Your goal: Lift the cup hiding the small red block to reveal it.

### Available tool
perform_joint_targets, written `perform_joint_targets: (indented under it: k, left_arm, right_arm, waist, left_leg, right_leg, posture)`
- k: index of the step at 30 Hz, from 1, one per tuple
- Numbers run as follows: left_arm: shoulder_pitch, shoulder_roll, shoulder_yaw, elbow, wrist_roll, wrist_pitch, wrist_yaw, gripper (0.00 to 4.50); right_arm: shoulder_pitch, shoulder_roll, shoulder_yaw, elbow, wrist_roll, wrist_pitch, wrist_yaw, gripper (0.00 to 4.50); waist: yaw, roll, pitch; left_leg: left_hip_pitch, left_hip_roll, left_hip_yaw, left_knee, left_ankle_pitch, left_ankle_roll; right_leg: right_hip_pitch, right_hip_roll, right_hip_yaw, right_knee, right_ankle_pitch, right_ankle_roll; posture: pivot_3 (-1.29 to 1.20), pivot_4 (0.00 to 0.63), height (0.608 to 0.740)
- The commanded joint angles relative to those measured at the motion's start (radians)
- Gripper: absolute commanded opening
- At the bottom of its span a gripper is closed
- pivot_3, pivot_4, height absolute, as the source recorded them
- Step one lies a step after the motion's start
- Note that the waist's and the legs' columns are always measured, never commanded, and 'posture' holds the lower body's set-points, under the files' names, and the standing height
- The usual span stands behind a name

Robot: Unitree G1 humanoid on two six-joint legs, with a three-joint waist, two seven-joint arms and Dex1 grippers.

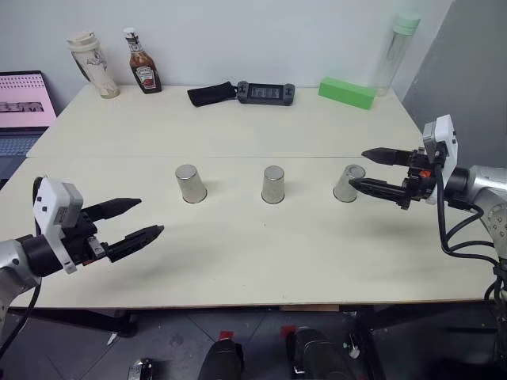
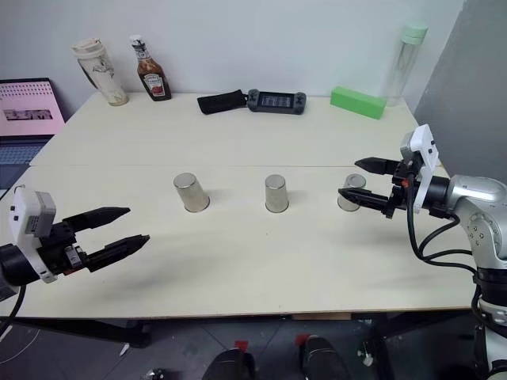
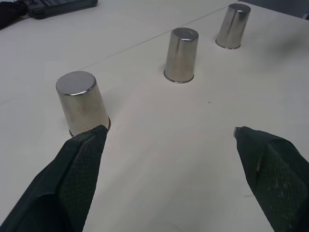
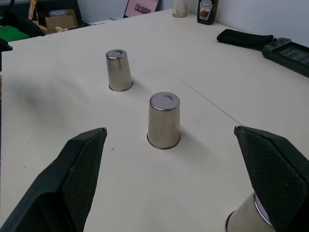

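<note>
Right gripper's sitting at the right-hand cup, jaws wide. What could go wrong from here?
1. The three upside-down cups look identical and no red block shows, so the right cup may be the wrong pick.
2. The right gripper is open at that cup, one finger close to its wall; a skewed close could tip or slide the shiny cup.
3. A low or tilted lift might drag whatever sits underneath.

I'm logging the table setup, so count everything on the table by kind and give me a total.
Silver cups: 3
Bottles: 3
Game controller: 1
Black pouch: 1
Green block: 1
Total: 9
</note>
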Motion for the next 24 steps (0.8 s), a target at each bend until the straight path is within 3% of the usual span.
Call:
perform_joint_targets:
  k: [1,9,15,19,24]
  left_arm:
    - [-0.032,-0.016,-0.022,-0.027,0.006,-0.02,0.038,4.49]
    - [-0.034,-0.045,-0.066,-0.072,-0.003,-0.015,0.073,4.49]
    - [-0.053,-0.082,-0.16,-0.088,0.052,-0.053,0.11,4.49]
    - [-0.114,-0.14,-0.317,-0.073,0.184,-0.116,0.191,4.49]
    - [-0.178,-0.255,-0.456,-0.048,0.283,-0.181,0.277,4.49]
  right_arm:
    - [-0.017,0.008,-0.006,-0.036,0.014,0.003,-0.004,4.5]
    - [-0.055,0.087,0.036,-0.054,-0.011,-0.013,-0.049,4.5]
    - [-0.178,0.279,0.132,-0.023,-0.094,-0.013,-0.236,4.5]
    - [-0.26,0.461,0.213,0.071,-0.188,0.012,-0.419,4.5]
    - [-0.304,0.571,0.213,0.179,-0.24,0.03,-0.539,4.5]
  waist:
    - [0.0,0.0,0.0]
    - [-0.001,0.0,0.0]
    - [-0.007,-0.001,0.0]
    - [-0.007,-0.001,0.0]
    - [0.003,-0.001,-0.001]
  left_leg:
    - [0.0,0.0,0.0,0.0,0.0,0.0]
    - [0.0,0.0,0.0,0.0,0.0,0.0]
    - [0.0,0.0,-0.001,0.0,0.0,0.0]
    - [0.0,0.0,-0.001,0.0,0.0,0.0]
    - [-0.003,-0.001,-0.001,0.0,0.0,0.0]
  right_leg:
    - [0.0,0.0,0.0,0.0,0.0,0.0]
    - [0.0,0.0,0.0,0.0,0.001,0.001]
    - [0.0,0.0,0.0,0.001,0.001,0.002]
    - [0.0,0.0,0.0,0.002,0.003,0.004]
    - [-0.001,0.0,0.001,0.001,0.004,0.004]
  posture:
    - [0.0,0.15,0.74]
    - [0.0,0.15,0.74]
    - [0.0,0.15,0.74]
    - [0.0,0.15,0.74]
    - [0.0,0.15,0.74]
